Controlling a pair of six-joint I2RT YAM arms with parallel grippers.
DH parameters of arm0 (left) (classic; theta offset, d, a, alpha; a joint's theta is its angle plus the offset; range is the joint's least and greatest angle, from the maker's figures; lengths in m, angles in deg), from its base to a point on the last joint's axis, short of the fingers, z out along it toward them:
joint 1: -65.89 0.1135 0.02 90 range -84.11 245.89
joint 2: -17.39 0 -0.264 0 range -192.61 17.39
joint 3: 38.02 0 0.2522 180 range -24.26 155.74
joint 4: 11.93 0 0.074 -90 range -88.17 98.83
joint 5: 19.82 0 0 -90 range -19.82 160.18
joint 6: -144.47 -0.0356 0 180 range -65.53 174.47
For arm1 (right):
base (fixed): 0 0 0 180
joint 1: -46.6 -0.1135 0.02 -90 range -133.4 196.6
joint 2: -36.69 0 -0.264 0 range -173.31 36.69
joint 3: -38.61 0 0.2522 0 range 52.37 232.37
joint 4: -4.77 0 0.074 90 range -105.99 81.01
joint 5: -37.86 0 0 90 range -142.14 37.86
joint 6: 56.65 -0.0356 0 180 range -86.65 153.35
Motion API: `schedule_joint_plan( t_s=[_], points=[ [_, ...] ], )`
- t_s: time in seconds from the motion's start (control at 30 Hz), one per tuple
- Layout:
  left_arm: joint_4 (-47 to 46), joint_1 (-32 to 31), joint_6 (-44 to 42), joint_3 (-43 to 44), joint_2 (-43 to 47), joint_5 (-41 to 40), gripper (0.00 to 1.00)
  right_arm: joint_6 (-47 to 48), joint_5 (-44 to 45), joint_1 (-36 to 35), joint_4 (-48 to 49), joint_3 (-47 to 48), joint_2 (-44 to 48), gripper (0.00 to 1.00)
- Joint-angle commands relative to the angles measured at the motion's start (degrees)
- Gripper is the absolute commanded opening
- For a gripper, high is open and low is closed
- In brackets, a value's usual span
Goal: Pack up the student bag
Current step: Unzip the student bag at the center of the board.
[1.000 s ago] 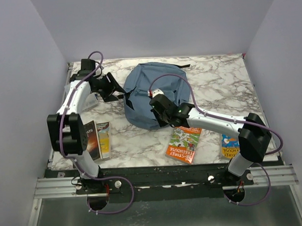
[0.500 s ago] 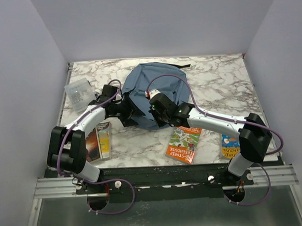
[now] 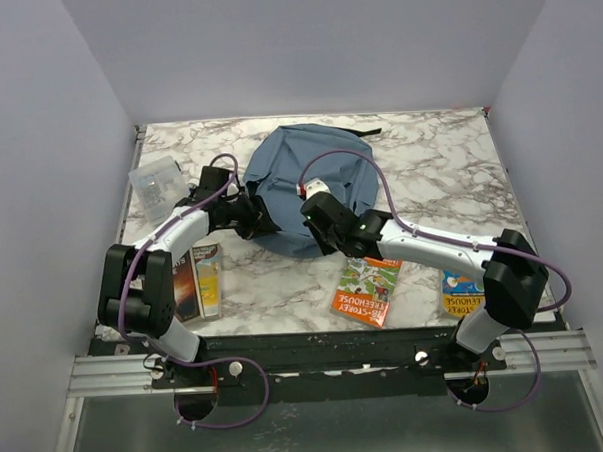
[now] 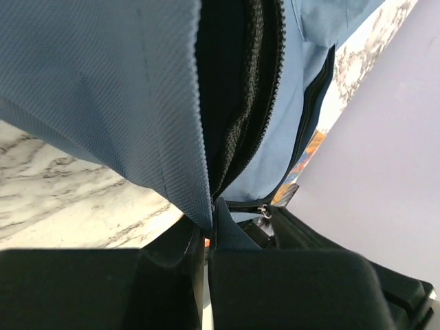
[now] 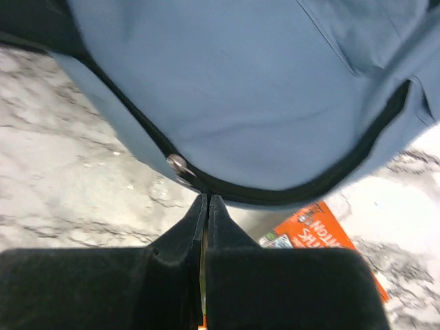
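Blue fabric at the open zipper of the student bag, in the middle of the table, is pinched by my left end effector. My right end effector is pressed together beside the metal pull. I should lift gently, so the mouth opens without the fabric slipping.

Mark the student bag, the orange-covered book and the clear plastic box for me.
student bag (image 3: 279, 172), top external view, on its blue upper panel.
orange-covered book (image 3: 366, 288), top external view, on the middle of its cover.
clear plastic box (image 3: 154, 180), top external view, on the middle of its lid.
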Motion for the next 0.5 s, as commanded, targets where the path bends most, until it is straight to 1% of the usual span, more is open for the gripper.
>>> schedule_joint_plan(
  t_s=[0.0, 0.1, 0.2, 0.27, 0.3, 0.37, 0.4, 0.43, 0.47],
  points=[
    [-1.47, 3.76, -3.69, -1.52, 1.02, -3.78, 0.00, -1.93, 13.94, 1.06, -10.83, -3.31, 0.49, 0.01],
    [-1.46, 4.49, -5.15, -2.18, 1.24, -3.76, 0.00, -3.71, 18.09, 3.37, -13.01, -4.04, -0.21, 0.01],
    [-1.43, 4.91, -6.61, -2.70, 1.54, -3.65, 0.00, -4.28, 20.56, 7.27, -14.43, -2.42, -1.50, 0.01],
    [-1.53, 5.20, -7.36, -2.90, 1.66, -3.38, 0.00, -3.71, 20.21, 9.85, -14.88, -0.57, -2.08, 0.01],
    [-1.61, 5.32, -7.86, -2.76, 1.58, -2.80, 0.00, -2.64, 18.65, 10.49, -14.08, 0.06, -1.74, 0.01],
    [-2.18, 5.21, -8.64, -2.44, 1.04, -0.53, 0.00, 0.93, 10.33, 10.55, -9.98, 0.60, 0.70, 0.01],
    [-2.87, 4.99, -8.53, -2.74, 0.89, 0.42, 0.00, 1.45, 2.68, 10.57, -7.97, 1.03, 2.02, 0.01],
    [-4.16, 4.72, -8.29, -3.25, 0.73, 1.21, 0.00, 0.62, -3.26, 10.57, -6.01, 1.23, 2.85, 0.01],
    [-5.60, 4.51, -7.92, -4.02, 0.74, 2.17, 0.00, -2.22, -9.58, 10.56, -4.18, 1.70, 3.37, 0.00]
  ],
)
